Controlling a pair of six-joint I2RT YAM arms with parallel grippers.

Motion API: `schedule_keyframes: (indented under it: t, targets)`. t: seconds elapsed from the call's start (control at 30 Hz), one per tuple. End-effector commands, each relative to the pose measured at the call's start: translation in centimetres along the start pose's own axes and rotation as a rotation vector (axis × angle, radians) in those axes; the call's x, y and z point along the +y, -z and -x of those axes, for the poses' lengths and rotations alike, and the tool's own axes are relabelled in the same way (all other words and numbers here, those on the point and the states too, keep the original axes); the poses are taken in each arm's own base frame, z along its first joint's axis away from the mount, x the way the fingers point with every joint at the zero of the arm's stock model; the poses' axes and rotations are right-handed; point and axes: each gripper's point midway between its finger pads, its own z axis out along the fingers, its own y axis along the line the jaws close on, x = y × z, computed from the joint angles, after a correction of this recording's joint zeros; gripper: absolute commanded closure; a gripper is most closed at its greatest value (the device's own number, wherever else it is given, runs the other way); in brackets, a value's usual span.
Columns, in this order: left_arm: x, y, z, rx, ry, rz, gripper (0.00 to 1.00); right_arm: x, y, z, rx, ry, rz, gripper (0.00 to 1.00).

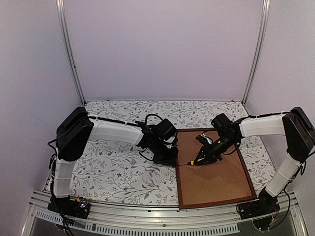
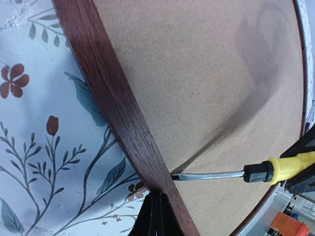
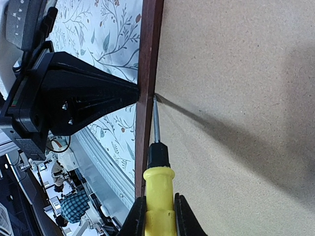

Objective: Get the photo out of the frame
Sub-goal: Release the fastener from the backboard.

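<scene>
Prying looks like the step in hand: your right gripper is clamped on the yellow handle of a screwdriver, whose blade tip sits in the seam where the backing board meets the left rail of the frame. The frame lies face down on the floral table, in front of the right arm, so the board faces up and the photo is out of sight, presumably beneath it. Your left gripper has its fingers pressed together on nothing, tips butted against the outer edge of that same rail, just opposite the blade. That reads as a brace to stop the frame sliding as you lever. Work the blade shallow, since a slip could score the board.
</scene>
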Motion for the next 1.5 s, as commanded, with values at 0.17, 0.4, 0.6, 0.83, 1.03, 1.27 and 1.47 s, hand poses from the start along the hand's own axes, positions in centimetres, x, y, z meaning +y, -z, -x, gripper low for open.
schedule_keyframes:
  t: [0.17,0.4,0.6,0.83,1.03,1.27,1.47]
  targets:
    - [-1.3,-4.6,-3.2,0.056,-0.070,-0.065,0.99,1.0,-3.6,0.2,0.024,0.029,-0.108,1.00]
    - [-1.4,-4.6,-3.2,0.046,-0.079,-0.083,1.00,3.1,-4.3,0.8,0.009,0.052,-0.183,1.00]
    - [-1.4,-4.7,-3.5,0.041,-0.080,-0.105,1.00,5.1,-5.3,1.0,-0.015,0.069,-0.271,1.00]
    - [-1.4,-4.7,-3.7,0.032,-0.081,-0.129,1.00,7.1,-6.8,1.2,-0.034,0.067,-0.352,1.00]
    - [-1.0,-4.6,-4.1,0.029,-0.073,-0.148,1.00,9.0,-8.0,1.8,-0.053,0.072,-0.380,1.00]
    - [-0.2,-4.1,-4.4,0.023,-0.064,-0.170,1.00,11.0,-9.5,2.4,-0.058,0.082,-0.397,1.00]
    - [0.0,-4.0,-4.5,0.021,-0.061,-0.184,1.00,12.6,-11.1,2.6,-0.058,0.086,-0.393,1.00]
